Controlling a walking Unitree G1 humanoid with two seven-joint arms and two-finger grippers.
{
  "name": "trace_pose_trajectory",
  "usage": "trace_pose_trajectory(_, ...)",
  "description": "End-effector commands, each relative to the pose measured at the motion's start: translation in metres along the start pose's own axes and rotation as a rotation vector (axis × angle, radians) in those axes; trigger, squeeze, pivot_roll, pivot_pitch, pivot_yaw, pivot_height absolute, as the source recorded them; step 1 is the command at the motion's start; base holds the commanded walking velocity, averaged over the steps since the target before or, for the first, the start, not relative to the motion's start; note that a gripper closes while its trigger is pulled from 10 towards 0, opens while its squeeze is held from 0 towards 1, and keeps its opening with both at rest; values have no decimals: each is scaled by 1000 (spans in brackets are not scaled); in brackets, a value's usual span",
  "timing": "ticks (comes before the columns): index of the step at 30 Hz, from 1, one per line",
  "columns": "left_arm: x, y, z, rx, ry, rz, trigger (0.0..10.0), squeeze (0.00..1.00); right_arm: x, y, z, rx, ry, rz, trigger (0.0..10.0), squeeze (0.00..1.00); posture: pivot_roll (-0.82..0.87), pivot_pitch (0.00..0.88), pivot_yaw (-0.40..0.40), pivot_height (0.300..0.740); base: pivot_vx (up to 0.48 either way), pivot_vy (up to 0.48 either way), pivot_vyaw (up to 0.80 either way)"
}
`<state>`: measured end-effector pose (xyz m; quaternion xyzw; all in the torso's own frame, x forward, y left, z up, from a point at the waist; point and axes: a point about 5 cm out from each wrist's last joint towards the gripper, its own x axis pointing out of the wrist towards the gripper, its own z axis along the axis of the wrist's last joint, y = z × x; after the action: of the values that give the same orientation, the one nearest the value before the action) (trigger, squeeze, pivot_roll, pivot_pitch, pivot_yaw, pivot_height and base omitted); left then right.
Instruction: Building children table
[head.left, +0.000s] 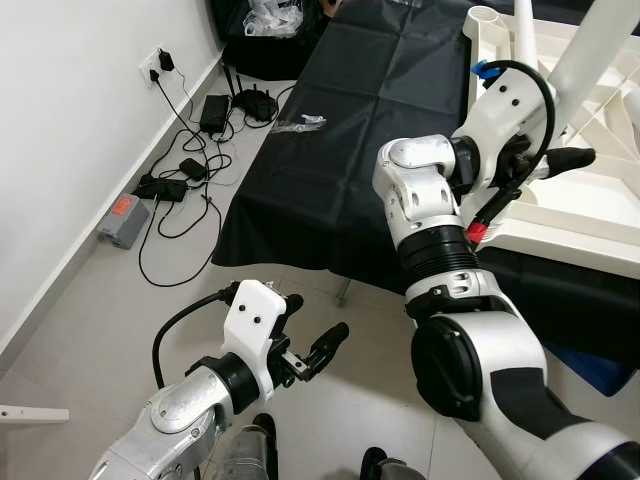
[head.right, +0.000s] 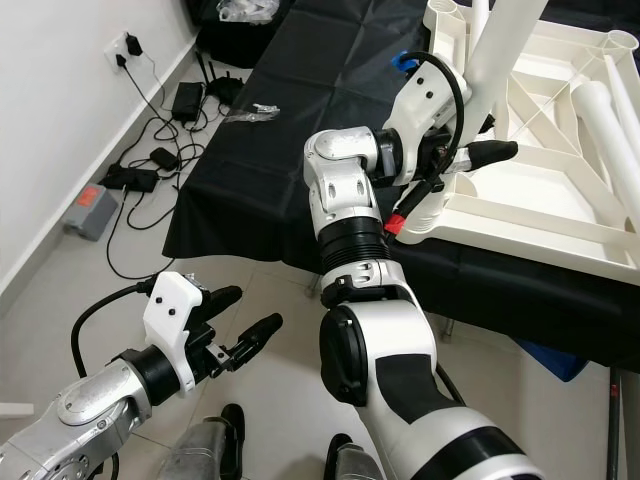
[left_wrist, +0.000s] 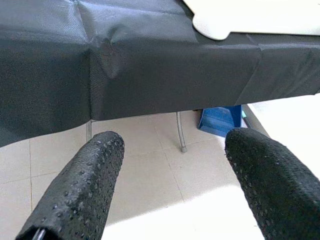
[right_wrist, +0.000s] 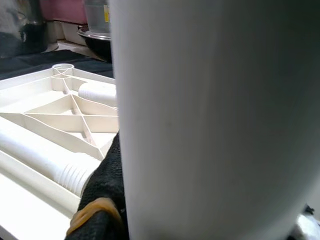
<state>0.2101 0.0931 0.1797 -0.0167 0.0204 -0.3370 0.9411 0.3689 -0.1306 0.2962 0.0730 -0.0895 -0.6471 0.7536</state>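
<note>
1. The tabletop is covered with a black cloth that hangs over its near edge and its left edge toward the tiled floor.
2. An upturned white children's table lies on the right part of the tabletop, ribbed underside up; its near left corner reaches the near edge of the cloth.
3. A white table leg stands tilted in the socket at that near left corner; a second leg lies loose on the ribbed underside toward the right.
4. The right gripper is raised at the near left corner of the white table, its jaws closed around the tilted leg; in the right wrist view the leg stands directly against a black finger.
5. The left gripper hangs low over the floor, in front of the near edge of the tabletop; its jaws are spread wide and hold nothing, as the left wrist view shows with both fingers well apart.
6. A small clear plastic bag lies on the cloth near the left edge of the tabletop.
7. Power adapters and cables lie on the floor between the wall and the left edge; open floor remains before the near edge.
8. A blue box sits under the tabletop beside a metal leg.
</note>
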Motion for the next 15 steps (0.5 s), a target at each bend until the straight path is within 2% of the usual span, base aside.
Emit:
trace_pose_trajectory(1,0,-2,-5,-14,18,-4,10000,0,9,-23,-67,-290,204,-141,10000,0,202,368,-13,740,0,0,0)
trace_pose_trajectory(7,-1,-2,-5,-10,19,-8,10000,0,10,-28,-75,-305,308,-172,10000,0,204,370,-9,740,0,0,0)
trace_pose_trajectory(15,-1,-1,-5,-10,18,-9,10000,0,13,-29,-76,-265,322,-183,10000,0,208,372,-7,740,0,0,0)
